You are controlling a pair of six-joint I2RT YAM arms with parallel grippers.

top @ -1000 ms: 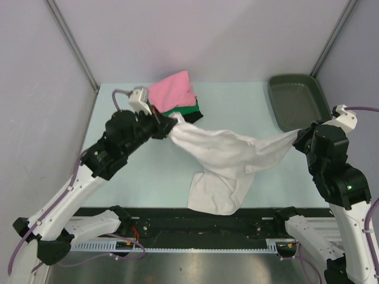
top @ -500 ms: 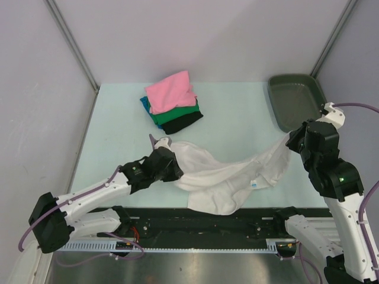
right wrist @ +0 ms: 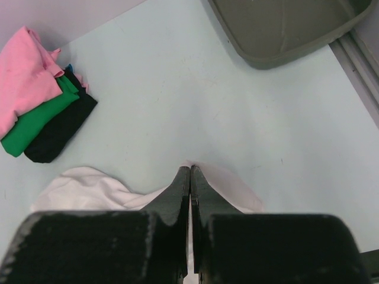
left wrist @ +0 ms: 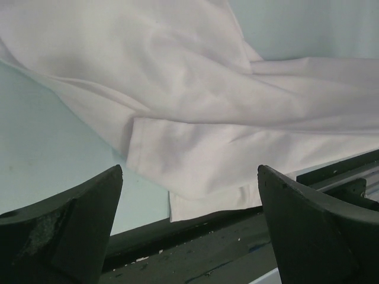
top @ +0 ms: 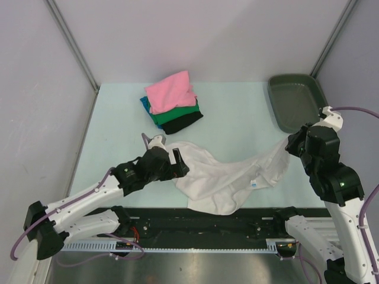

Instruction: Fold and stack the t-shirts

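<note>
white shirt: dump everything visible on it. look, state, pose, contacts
The white shirt is plain soft cloth, unfolded and rumpled, lying as a band across the table's near half. A small bluish label shows near its right side, and a stitched hem in the left wrist view. Its near fold overlaps the table's front edge. The right pincer is shut on its raised right end; the left pincer stands open at its left end, gripping nothing.

Right end effector (right wrist: 190, 170) pinching white t-shirt (right wrist: 89, 184); folded stack (right wrist: 35, 118) left, tray (right wrist: 284, 26) beyond.
</note>
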